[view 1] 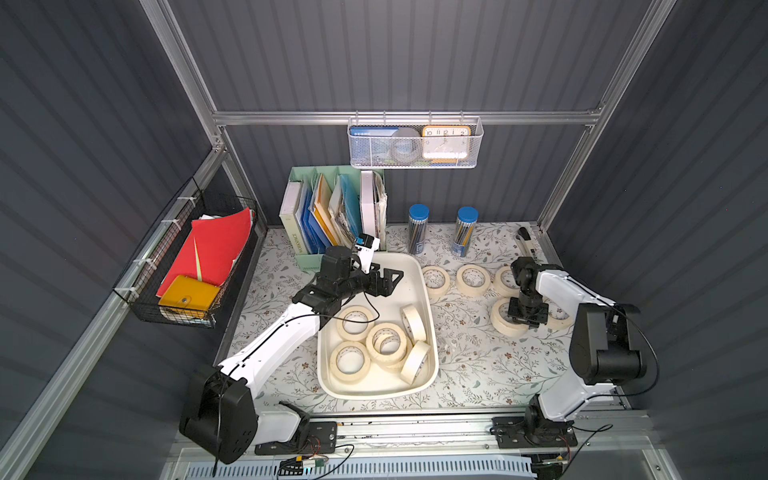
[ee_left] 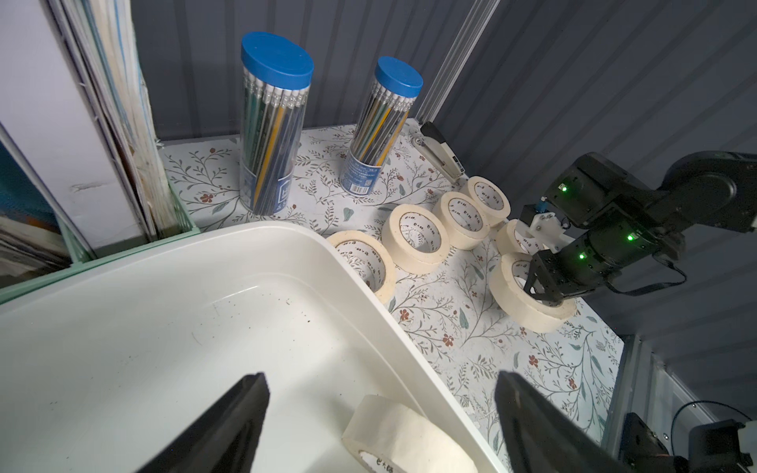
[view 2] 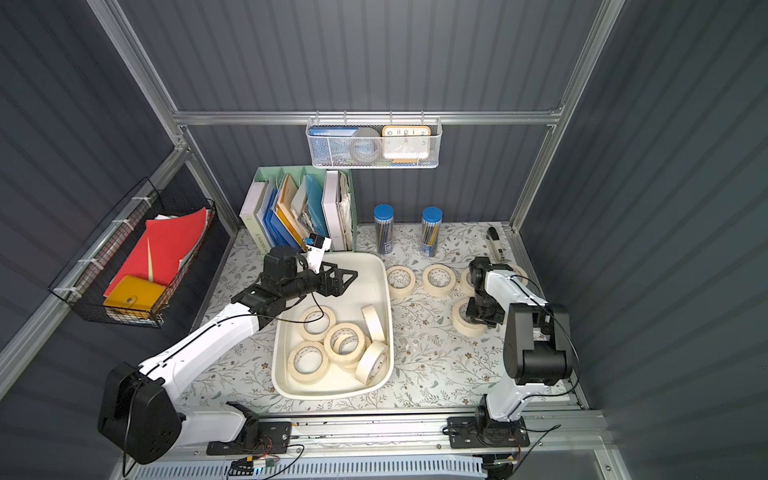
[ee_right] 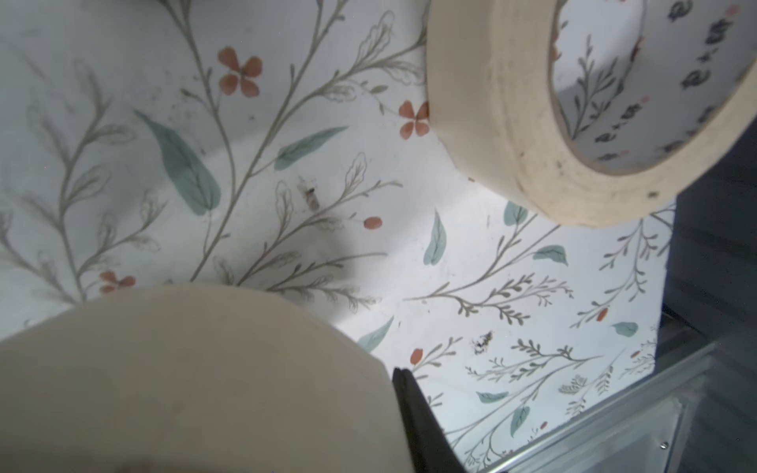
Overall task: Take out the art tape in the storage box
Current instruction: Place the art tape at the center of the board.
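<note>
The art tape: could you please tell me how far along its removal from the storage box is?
Done: five rolls lie loose on the table, right of the storage box. In hand: the right end effector is shut on a sixth roll just above the table; the left end effector hangs open over the box's far end. Left: at least five more rolls lie inside.

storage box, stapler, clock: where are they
storage box (view 1: 404, 296): in a top view, bare floor near its far end
stapler (ee_left: 440, 155): left wrist view, middle of its body
clock (view 1: 446, 142): in a top view, on its face
</note>
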You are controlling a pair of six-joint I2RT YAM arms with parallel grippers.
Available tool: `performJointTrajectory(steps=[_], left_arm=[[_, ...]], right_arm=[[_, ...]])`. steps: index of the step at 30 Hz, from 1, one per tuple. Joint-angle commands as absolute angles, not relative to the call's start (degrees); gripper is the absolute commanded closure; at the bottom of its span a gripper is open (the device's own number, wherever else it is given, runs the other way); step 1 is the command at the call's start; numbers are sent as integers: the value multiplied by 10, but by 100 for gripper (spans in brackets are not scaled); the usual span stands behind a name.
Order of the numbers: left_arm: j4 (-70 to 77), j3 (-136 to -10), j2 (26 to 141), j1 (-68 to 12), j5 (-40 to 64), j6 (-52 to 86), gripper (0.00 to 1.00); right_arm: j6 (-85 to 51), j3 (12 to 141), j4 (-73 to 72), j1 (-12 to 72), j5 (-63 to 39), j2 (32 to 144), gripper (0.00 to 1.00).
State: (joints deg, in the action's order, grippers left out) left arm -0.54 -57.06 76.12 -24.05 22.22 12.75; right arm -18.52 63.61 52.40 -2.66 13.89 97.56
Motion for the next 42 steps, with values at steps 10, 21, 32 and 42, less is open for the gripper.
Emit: performJointTrajectory(steps=[10,21,32,42], left_arm=[[-10,-564,750,-240,216,124,8],[-9,-571,755,-240,217,132,8],[-12,-572,753,-240,214,135,8],[-35,-587,770,-240,152,142,8]], right_arm=[[-184,615,397,-77,122,996,100],[-178,600,364,-93,102,1004,94],[-181,601,362,-94,109,986,47],[-173,627,394,-60,54,884,38]])
